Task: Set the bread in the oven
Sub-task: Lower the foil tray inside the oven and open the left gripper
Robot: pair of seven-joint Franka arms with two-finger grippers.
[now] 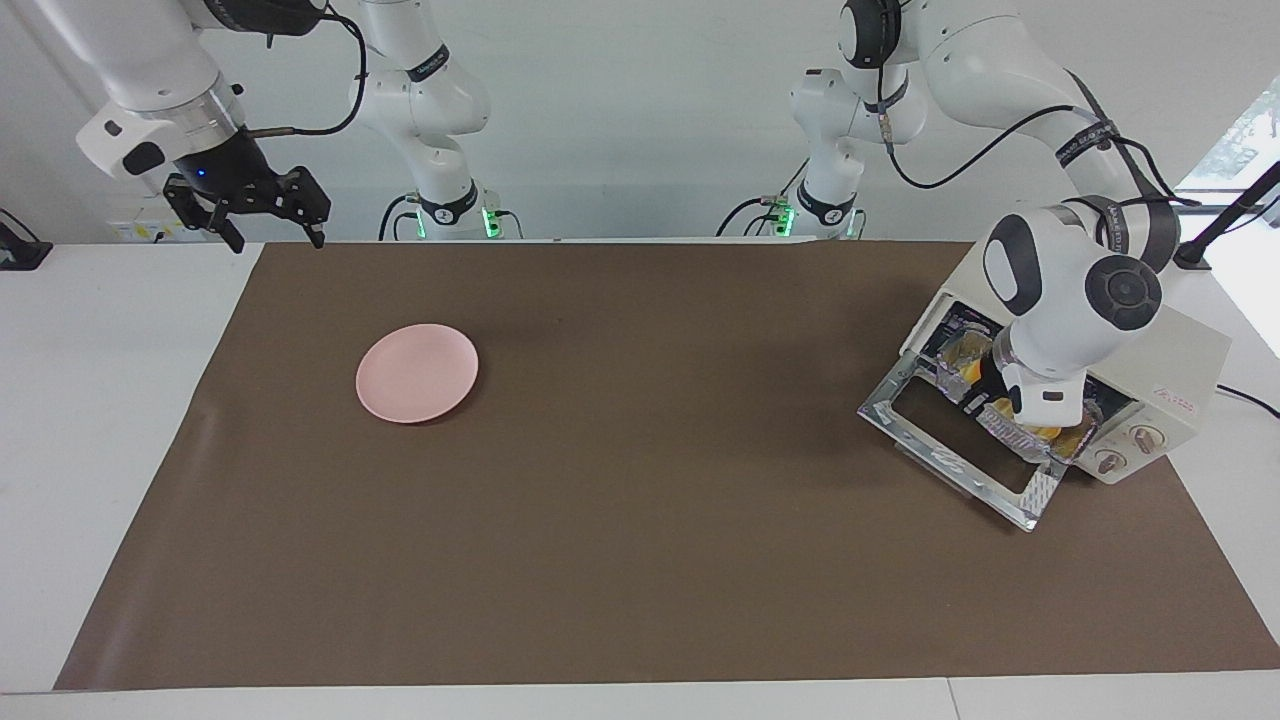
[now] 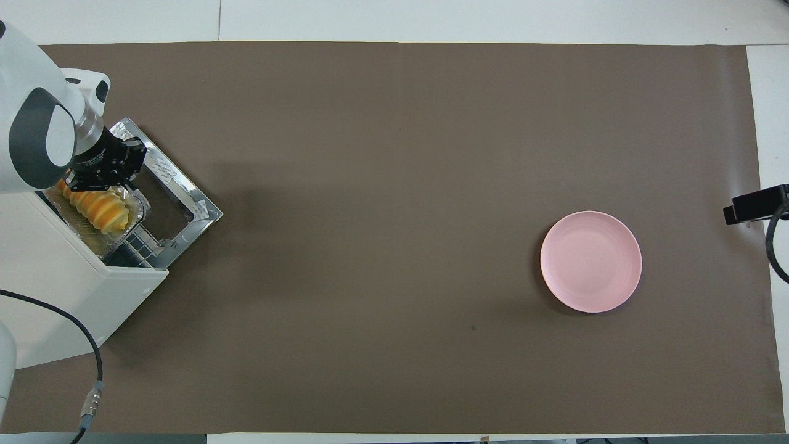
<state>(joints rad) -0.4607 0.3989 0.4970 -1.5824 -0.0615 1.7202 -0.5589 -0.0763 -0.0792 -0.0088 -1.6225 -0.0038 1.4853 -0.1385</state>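
Facing view: my left gripper is down at the mouth of the oven, over its dropped door, clenched on the rim of the foil tray. The bread lies in that tray just under and beside my wrist, mostly hidden by it; the tray seems to sit partly inside the oven opening, though my arm blocks a sure reading. My right gripper waits released above the table edge at the right arm's end, well apart from the pink plate.

Overhead view: the bread shows plainly, ridged and golden, in the foil tray at the oven mouth. My left gripper pinches the tray's end farther from the robots, touching the tray beside the loaf's end. The pink plate sits toward the right arm's end.
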